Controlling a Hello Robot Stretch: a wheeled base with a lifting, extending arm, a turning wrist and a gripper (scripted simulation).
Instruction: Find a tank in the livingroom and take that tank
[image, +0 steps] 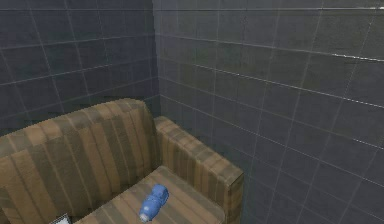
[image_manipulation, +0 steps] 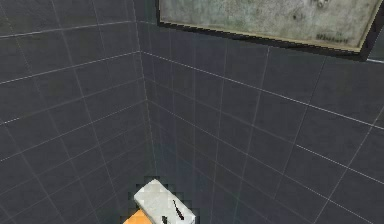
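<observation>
We see a striped sofa (image: 80, 150); a blue object (image: 153, 203), perhaps a bottle, lies on its seat beside the armrest (image: 200, 160). Jaws: we cannot tell.

One each: sofa (image: 80, 150), blue cylinder (image: 153, 203), picture (image_manipulation: 270, 20), grey slab (image_manipulation: 160, 200).

— Are we reading any words, numbers or signs anywhere?
— No, we are finding nothing legible. We are looking at the framed picture (image_manipulation: 270, 22) on the dark tiled wall, and its mottled surface is giving us only a faint signature-like scrawl.
— And the blue object (image: 153, 203) lying on the striped sofa (image: 90, 150)?
— We are making out no label on it. The small pale slab (image_manipulation: 160, 197) is carrying a few dark marks, but we are not managing to read them as text.
</observation>
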